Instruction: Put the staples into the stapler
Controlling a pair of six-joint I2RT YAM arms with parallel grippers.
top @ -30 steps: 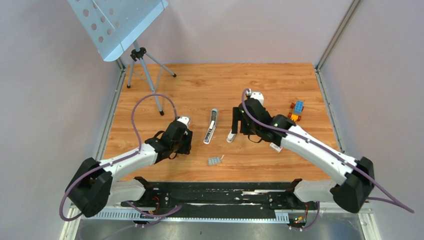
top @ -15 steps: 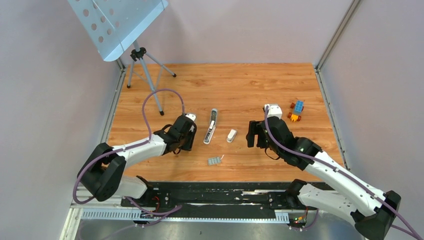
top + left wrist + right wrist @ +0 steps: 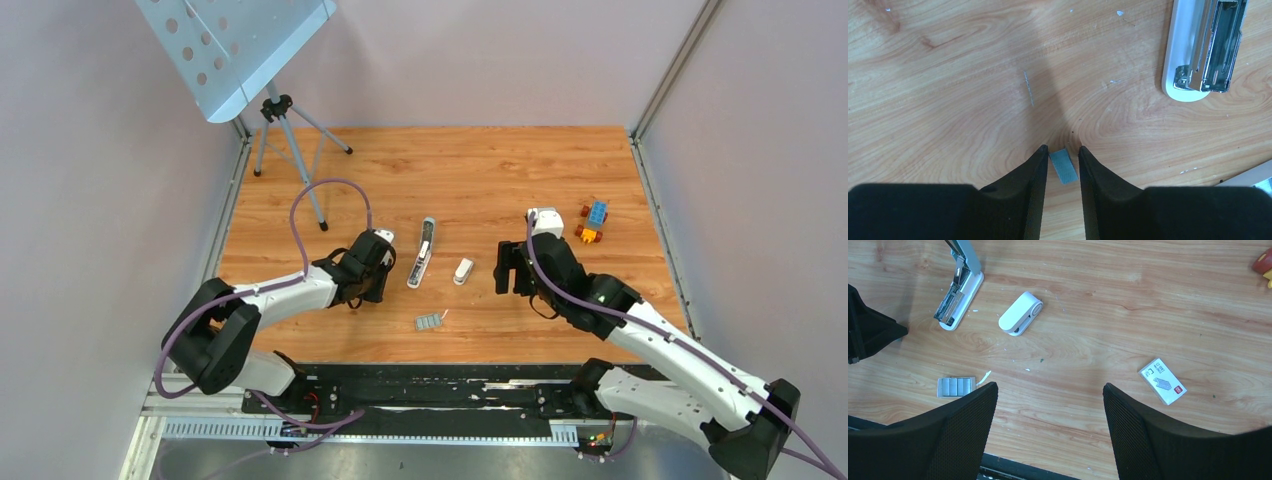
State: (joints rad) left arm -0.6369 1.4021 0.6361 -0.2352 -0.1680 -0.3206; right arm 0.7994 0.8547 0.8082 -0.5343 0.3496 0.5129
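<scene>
From above, the stapler (image 3: 423,253) is lying opened out flat on the wooden table (image 3: 500,170), between the two arms. A small white device (image 3: 463,271) is sitting just to its right, and the staples (image 3: 430,321) are lying apart from it, nearer the arm bases. The left gripper (image 3: 362,285) is reaching down just left of the stapler, and the right gripper (image 3: 510,270) is standing right of the white device, with toy bricks (image 3: 592,222) beyond it. In the left wrist view, the left gripper (image 3: 1062,148) is showing a narrow gap, with a small grey-blue strip (image 3: 1063,167) lying between its fingers (image 3: 1035,175). Whether they are pinching it I cannot tell. The stapler (image 3: 1204,47) is showing its metal channel at the upper right. In the right wrist view, the right gripper (image 3: 1049,385) is standing wide apart over bare wood, holding nothing. The stapler (image 3: 959,290), white device (image 3: 1020,313), staples (image 3: 955,386) and a small white box (image 3: 1163,381) are lying separately.
</scene>
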